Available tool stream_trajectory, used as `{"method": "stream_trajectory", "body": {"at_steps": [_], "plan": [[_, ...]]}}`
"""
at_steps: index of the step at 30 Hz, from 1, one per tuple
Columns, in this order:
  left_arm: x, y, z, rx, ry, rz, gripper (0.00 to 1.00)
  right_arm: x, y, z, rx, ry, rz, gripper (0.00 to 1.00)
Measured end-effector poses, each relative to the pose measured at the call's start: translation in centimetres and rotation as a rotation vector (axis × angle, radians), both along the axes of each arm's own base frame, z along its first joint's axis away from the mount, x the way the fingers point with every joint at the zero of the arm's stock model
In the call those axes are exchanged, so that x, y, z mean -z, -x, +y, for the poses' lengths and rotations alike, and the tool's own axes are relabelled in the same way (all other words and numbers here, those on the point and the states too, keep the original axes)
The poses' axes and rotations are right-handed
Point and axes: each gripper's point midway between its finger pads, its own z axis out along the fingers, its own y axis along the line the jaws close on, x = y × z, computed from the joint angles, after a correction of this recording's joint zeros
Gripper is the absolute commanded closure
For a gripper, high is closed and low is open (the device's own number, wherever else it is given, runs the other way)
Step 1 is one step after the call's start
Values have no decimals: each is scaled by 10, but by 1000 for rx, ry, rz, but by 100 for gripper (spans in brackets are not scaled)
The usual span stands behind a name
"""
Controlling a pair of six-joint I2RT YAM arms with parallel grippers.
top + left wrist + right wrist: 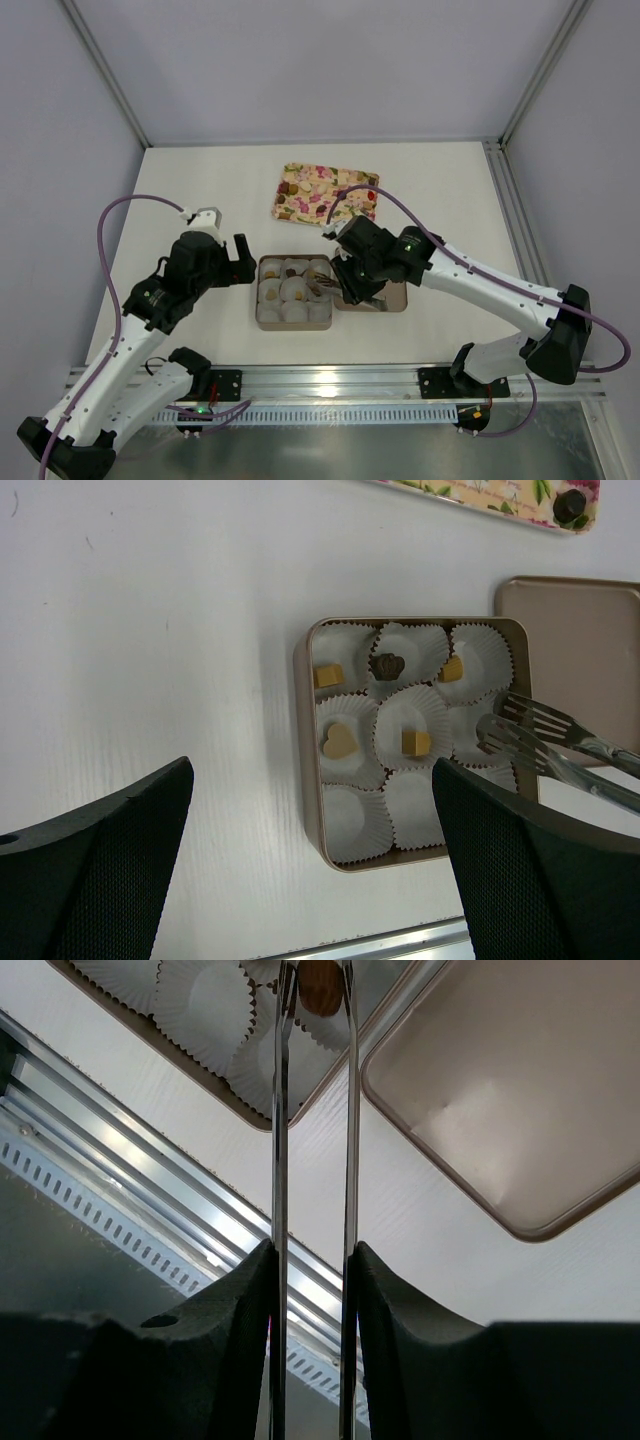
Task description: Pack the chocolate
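The square brown box [306, 742] holds several white paper cups. Five of them hold chocolates: a tan square [328, 675], a dark one [387, 664], a tan one [452, 669], a tan heart [340, 742] and a tan cube [416, 743]. My right gripper [350, 285] is shut on metal tongs [550, 742]. The tongs pinch a brown bonbon [320, 984] over the box's right side. My left gripper [235, 262] is open and empty, just left of the box [258, 300]. Several chocolates lie on the flower-print tray [480, 492].
The box's brown lid [580, 650] lies upturned right of the box, partly under my right arm; it also shows in the right wrist view [500, 1090]. The flower-print tray [325, 193] sits behind the box. An aluminium rail [330, 380] runs along the near table edge.
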Motion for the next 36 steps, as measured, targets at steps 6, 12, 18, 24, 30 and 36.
{"method": "stream_trajectory", "body": {"at_steps": [6, 12, 18, 24, 30, 36], "plan": [[0, 0, 0, 0, 0, 1, 0, 1, 1, 0, -3, 6, 1, 61], [0, 0, 0, 0, -1, 2, 0, 1, -3, -2, 9, 20, -21, 61], [0, 0, 0, 0, -1, 2, 0, -29, -30, -7, 66, -2, -84, 59], [0, 0, 0, 0, -1, 2, 0, -66, -114, -32, 247, -31, -188, 58], [1, 0, 0, 0, -2, 5, 0, -39, -162, -58, 336, 63, -161, 58], [4, -1, -2, 6, -4, 17, 0, -13, -182, -81, 386, 125, -111, 58]]}}
